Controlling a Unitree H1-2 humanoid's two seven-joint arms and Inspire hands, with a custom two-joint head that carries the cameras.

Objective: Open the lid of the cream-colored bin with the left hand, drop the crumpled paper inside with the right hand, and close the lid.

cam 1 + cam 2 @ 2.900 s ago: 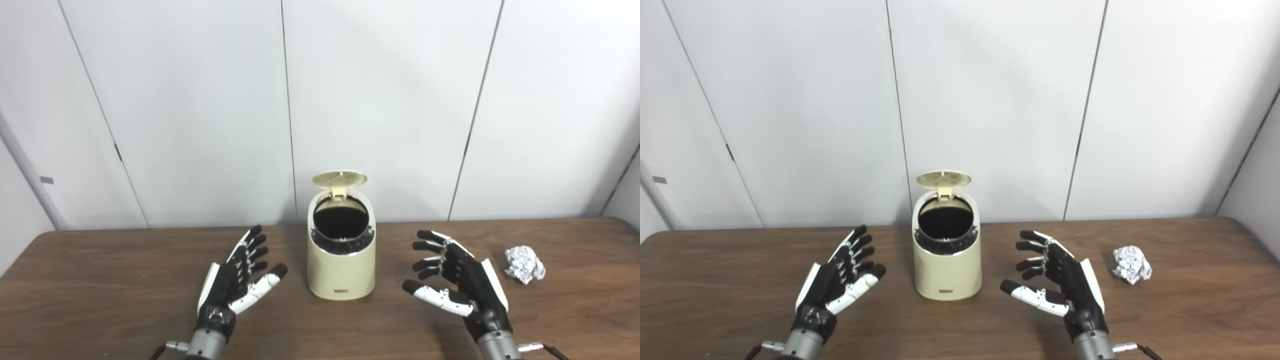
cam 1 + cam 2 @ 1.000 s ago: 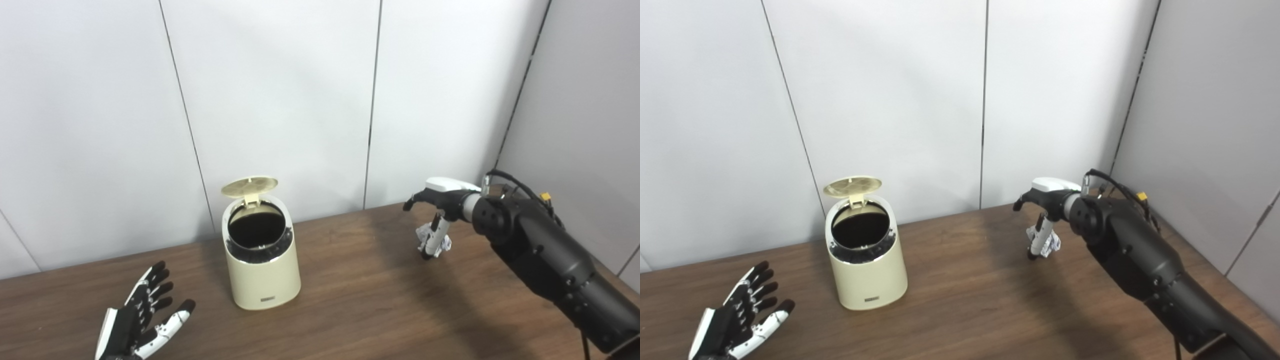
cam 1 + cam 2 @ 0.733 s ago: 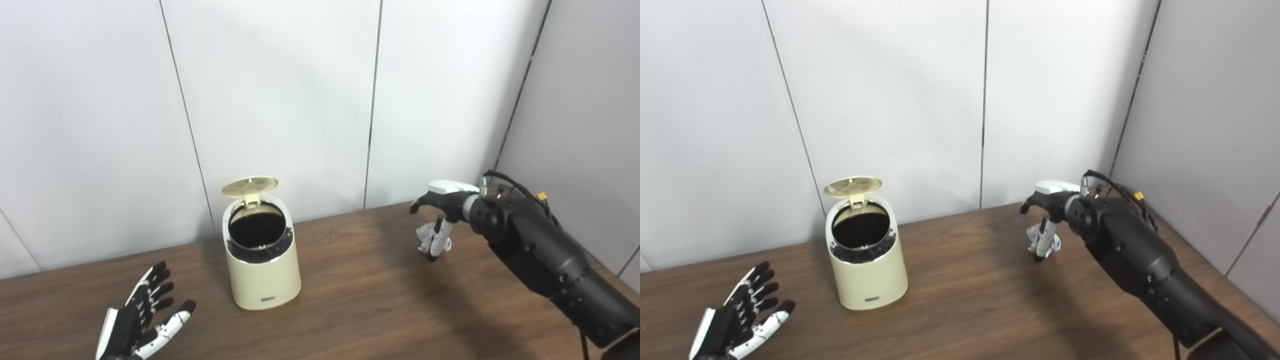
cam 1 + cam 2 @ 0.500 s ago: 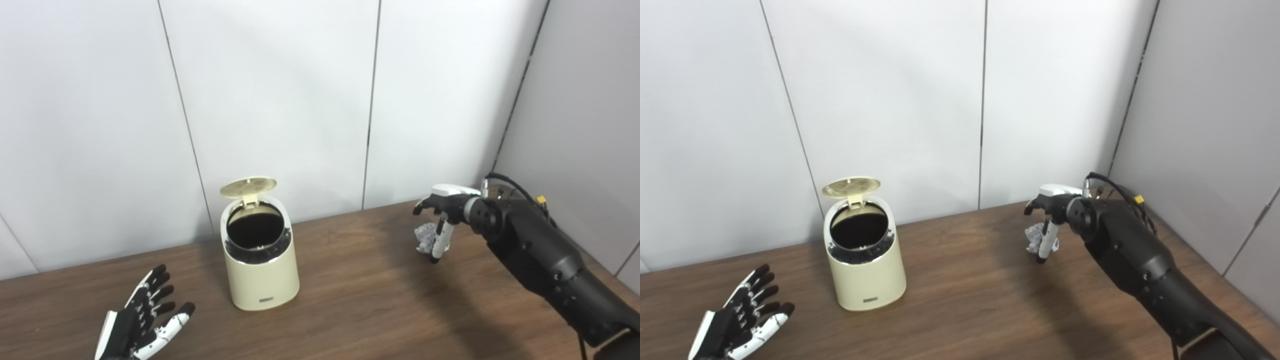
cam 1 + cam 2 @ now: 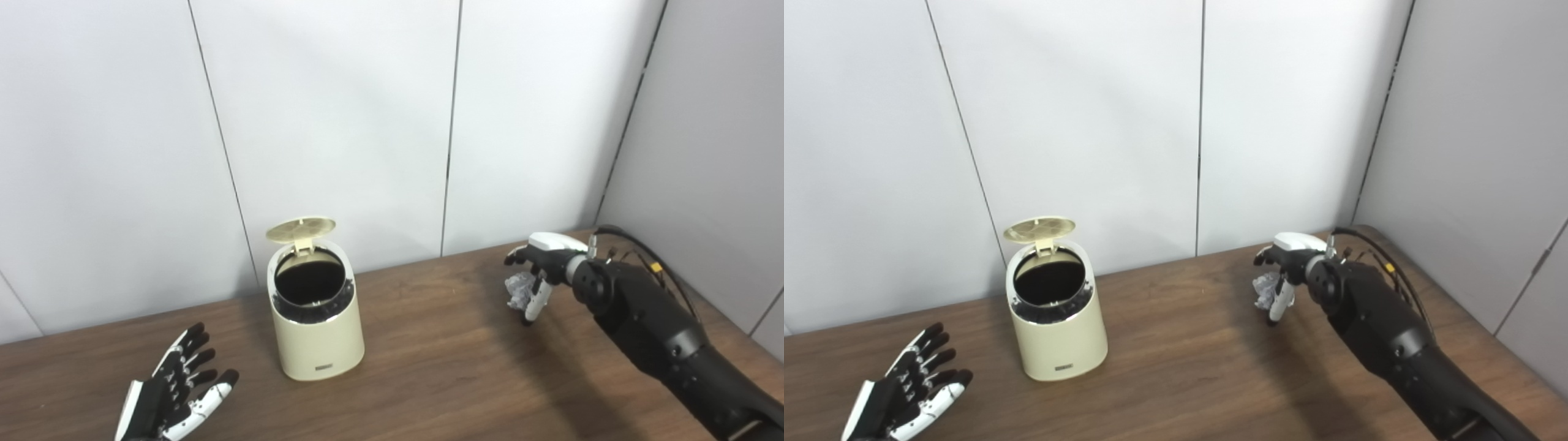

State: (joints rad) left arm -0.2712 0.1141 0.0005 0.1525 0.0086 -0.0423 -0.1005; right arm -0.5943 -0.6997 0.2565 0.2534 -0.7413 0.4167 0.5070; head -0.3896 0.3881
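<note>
Left eye view and right eye view show the same scene: one dark brown wooden counter (image 5: pixel 416 373) set against pale grey wall panels (image 5: pixel 343 110), with one bin, one paper ball and two robot hands counted on or above it.

One cream-colored cylindrical plastic bin (image 5: pixel 315 318) is seen standing upright on the counter, left of centre. Its single round hinged lid (image 5: pixel 301 227) is raised at the back rim, so the dark round opening is exposed.

One white crumpled paper ball (image 5: pixel 520 289) is found at the far right of the counter, well apart from the bin. The right robot hand (image 5: pixel 538 269) is positioned directly over it, reaching in on a black arm from the lower right; its fingers (image 5: pixel 533 304) are held out above the paper, not yet closed around it. The paper is still resting on the counter.

The left robot hand (image 5: pixel 903 392) is seen at the lower left, near the counter's front edge and well apart from the bin, palm turned inward, its fingers spread apart and nothing held in it.
</note>
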